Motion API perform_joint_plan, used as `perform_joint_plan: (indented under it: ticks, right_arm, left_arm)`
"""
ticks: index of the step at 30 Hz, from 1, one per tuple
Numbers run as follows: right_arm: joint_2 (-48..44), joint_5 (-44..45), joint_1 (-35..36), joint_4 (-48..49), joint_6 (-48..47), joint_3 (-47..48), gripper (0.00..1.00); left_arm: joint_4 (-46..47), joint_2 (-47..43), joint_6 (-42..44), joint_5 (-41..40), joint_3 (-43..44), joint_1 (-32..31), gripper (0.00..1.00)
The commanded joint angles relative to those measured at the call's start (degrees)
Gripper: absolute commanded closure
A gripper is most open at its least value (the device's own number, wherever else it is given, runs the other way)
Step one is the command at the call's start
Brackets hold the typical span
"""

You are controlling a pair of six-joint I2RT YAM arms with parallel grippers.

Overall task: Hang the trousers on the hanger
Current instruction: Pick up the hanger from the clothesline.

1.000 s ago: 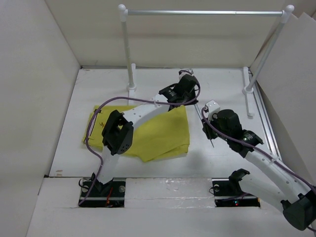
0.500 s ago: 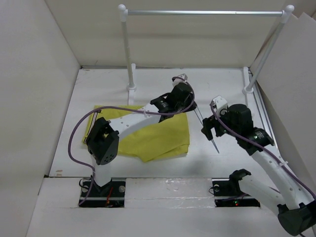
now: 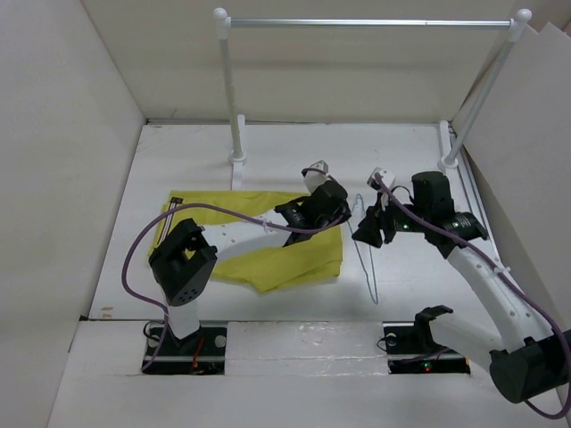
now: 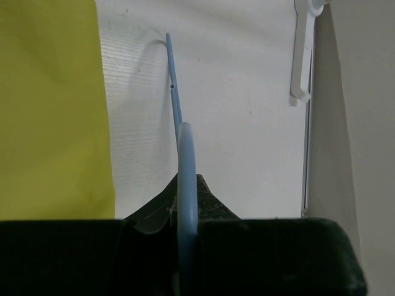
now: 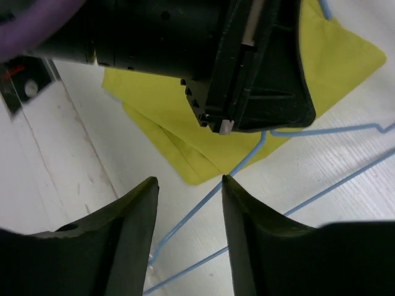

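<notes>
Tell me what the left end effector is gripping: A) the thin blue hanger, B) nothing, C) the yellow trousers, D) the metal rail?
A: the left wrist view shows the left end effector pinched shut on the blue hanger, with the trousers lying flat beside it.

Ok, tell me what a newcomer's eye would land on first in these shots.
The mustard-yellow trousers lie flat on the white table, left of centre, the brightest thing in view. At their right edge the left pincer is shut on the thin blue hanger, while the right pincer hangs open over its wire. A white-posted rail spans the back.
</notes>
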Motion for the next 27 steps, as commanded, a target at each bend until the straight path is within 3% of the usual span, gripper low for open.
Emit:
perform_joint_plan:
  ticks: [1, 4, 5, 6, 7, 9, 10, 11, 12, 13, 14, 17, 18, 19, 20, 22, 27]
  right_arm:
    - [-4.17, -1.97, -2.56, 6.53, 5.92, -0.98, 0.55]
    - [-6.64, -3.54, -5.04, 16.81, 13.92, -6.79, 0.81]
    - [-6.47, -4.07, -5.04, 18.49, 15.09, -7.76, 0.80]
    - [-6.04, -4.60, -5.04, 21.12, 15.54, -8.90, 0.76]
    - [-5.42, -5.47, -5.04, 22.28, 16.15, -9.52, 0.59]
    - [-2.88, -5.05, -5.04, 23.52, 16.16, -10.75, 0.46]
    - [-2.17, -1.21, -5.04, 24.74, 16.51, -11.80, 0.54]
    - [-0.77, 1.09, -5.04, 29.45, 19.99, -14.51, 0.78]
    - [0.37, 1.11, -5.04, 32.89, 20.03, -14.53, 0.78]
    - [1.78, 2.24, -5.04, 35.88, 21.94, -16.53, 0.91]
    - [3.44, 3.39, -5.04, 39.13, 22.48, -16.82, 0.96]
    - [10.92, 7.34, -3.80, 43.36, 23.36, -16.29, 1.00]
    - [14.06, 8.13, -3.11, 44.51, 23.63, -16.20, 0.95]
    - [15.66, 9.01, -2.58, 45.92, 24.33, -16.29, 0.78]
    - [17.24, 9.63, -1.79, 47.67, 24.51, -15.94, 0.72]
    - [21.54, 11.56, -1.17, 48.47, 25.03, -15.59, 0.61]
    - [27.10, 15.60, -0.65, 53.22, 27.41, -17.52, 0.47]
  left_arm:
    - [3.31, -0.29, -3.31, -5.49, -0.36, 0.35, 1.00]
    - [3.23, -0.46, -4.01, -8.13, -2.03, 0.35, 1.00]
    - [3.14, -0.55, -4.45, -8.66, -2.56, 0.35, 1.00]
    - [3.23, -0.46, -4.89, -9.88, -3.08, 0.35, 1.00]
    - [3.23, -0.38, -5.59, -10.24, -3.35, 0.35, 1.00]
    - [3.05, 0.33, -5.95, -11.29, -3.79, 0.35, 1.00]
    - [2.79, 0.59, -5.86, -11.56, -3.88, 0.35, 1.00]
    - [2.18, 1.11, -6.12, -12.00, -4.05, 0.35, 1.00]
    - [2.17, 1.21, -6.12, -12.09, -4.06, 0.35, 1.00]
    - [2.35, 1.21, -6.21, -12.18, -4.40, 0.35, 1.00]
    - [3.30, 1.21, -6.04, -12.18, -5.28, 0.35, 1.00]
    - [3.06, 1.56, -5.60, -12.61, -5.90, 0.35, 1.00]
    - [2.70, 1.65, -5.60, -13.05, -6.08, 0.35, 1.00]
    - [2.44, 1.73, -5.60, -13.23, -6.08, 0.35, 1.00]
    - [2.26, 1.91, -5.68, -13.41, -6.34, 0.35, 1.00]
    - [2.00, 2.17, -5.60, -13.58, -6.52, 0.35, 1.00]
    - [1.03, 3.05, -4.90, -14.37, -6.78, 0.35, 1.00]
